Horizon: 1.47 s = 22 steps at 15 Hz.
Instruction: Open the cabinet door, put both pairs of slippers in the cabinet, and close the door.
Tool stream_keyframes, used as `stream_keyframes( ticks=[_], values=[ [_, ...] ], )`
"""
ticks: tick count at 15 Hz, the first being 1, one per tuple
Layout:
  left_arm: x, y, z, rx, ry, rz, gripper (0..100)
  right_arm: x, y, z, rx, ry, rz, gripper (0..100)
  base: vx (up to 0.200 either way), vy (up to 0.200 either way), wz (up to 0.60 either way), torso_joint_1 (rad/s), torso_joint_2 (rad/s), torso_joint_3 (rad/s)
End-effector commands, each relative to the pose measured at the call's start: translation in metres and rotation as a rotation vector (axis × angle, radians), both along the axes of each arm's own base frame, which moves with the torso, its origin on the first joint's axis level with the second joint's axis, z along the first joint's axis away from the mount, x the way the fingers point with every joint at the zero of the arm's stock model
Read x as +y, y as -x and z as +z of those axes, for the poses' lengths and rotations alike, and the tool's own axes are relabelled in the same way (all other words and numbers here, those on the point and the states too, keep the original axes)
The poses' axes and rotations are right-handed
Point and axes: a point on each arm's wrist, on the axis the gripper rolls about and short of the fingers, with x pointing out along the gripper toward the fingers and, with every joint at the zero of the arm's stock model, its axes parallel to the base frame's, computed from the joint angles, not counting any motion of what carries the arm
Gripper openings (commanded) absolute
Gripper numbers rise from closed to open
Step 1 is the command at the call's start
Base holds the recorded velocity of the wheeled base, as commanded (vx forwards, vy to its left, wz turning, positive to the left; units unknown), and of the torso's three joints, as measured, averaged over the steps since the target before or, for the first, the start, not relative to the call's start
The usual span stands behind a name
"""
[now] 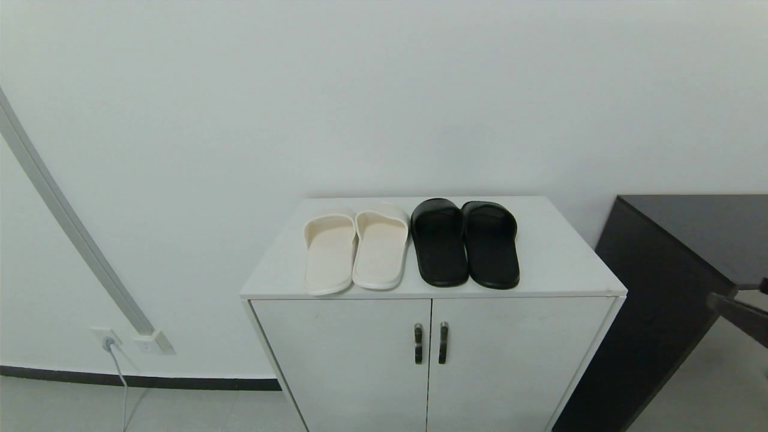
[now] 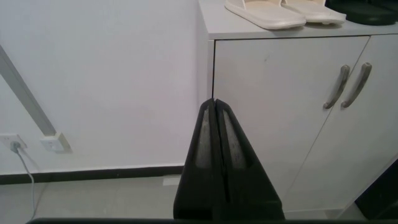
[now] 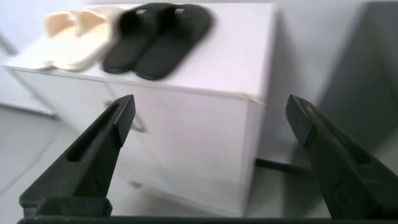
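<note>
Left pincer (image 2: 215,104) closed, right pincer (image 3: 210,104) spread; white slippers (image 1: 355,252) and black slippers (image 1: 465,245) atop cabinet (image 1: 360,366), doors closed.

You face the cabinet (image 1: 558,252) with its left door (image 1: 342,360) and right door (image 1: 510,354) shut flush. The two handles (image 1: 418,343) stand upright just beside each other at the middle seam, a slim gap between them. On the top, the white slippers (image 1: 354,252) and black slippers (image 1: 465,243) lie close together across the middle. That leaves you bare strips along the left and right edges. The wall (image 1: 384,90) closes off the back. A dark desk (image 1: 678,252) stands near the cabinet's right side, with only a gap between them. To the left the floor (image 1: 180,411) lies open, apart from a cable (image 1: 123,384) hanging from a wall socket (image 1: 107,339).
</note>
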Motion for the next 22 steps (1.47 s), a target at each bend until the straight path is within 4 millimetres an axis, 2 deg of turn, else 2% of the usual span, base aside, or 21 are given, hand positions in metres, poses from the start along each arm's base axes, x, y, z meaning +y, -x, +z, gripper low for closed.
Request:
stream_keyframes(
  ticks=[1, 4, 7, 11, 15, 18, 19, 22],
  values=[
    [0.000, 0.000, 0.000, 0.001, 0.000, 0.000, 0, 0.060, -0.046, 0.014, 0.067, 0.012, 0.074, 100, 0.000, 0.000, 0.00, 0.000, 0.00, 0.000],
    [0.000, 0.000, 0.000, 0.001, 0.000, 0.000, 0, 0.102, -0.068, 0.025, 0.083, -0.007, 0.081, 100, 0.000, 0.000, 0.00, 0.000, 0.00, 0.000],
    [0.000, 0.000, 0.000, 0.001, 0.000, -0.001, 0, 0.140, -0.089, 0.018, 0.107, 0.013, 0.016, 100, 0.000, 0.000, 0.00, 0.000, 0.00, 0.000],
    [0.000, 0.000, 0.000, 0.001, 0.000, -0.001, 0, 0.173, -0.118, 0.014, 0.097, 0.028, -0.085, 100, 0.000, 0.000, 0.00, 0.000, 0.00, 0.000],
    [0.000, 0.000, 0.000, 0.001, 0.001, -0.001, 0, 0.211, -0.160, 0.004, 0.080, 0.037, -0.172, 100, 0.000, 0.000, 0.00, 0.000, 0.00, 0.000],
    [0.000, 0.000, 0.000, 0.001, 0.001, -0.001, 0, 0.224, -0.188, -0.010, 0.082, 0.050, -0.223, 100, 0.000, 0.000, 0.00, 0.000, 0.00, 0.000],
    [0.000, 0.000, 0.000, 0.001, 0.001, -0.001, 0, 0.225, -0.205, -0.016, 0.083, 0.053, -0.255, 100, 0.000, 0.000, 0.00, 0.000, 0.00, 0.000],
    [0.000, 0.000, 0.000, 0.001, 0.001, -0.001, 0, 0.223, -0.231, -0.027, 0.085, 0.061, -0.293, 100, 0.000, 0.000, 0.00, 0.000, 0.00, 0.000]
  ],
)
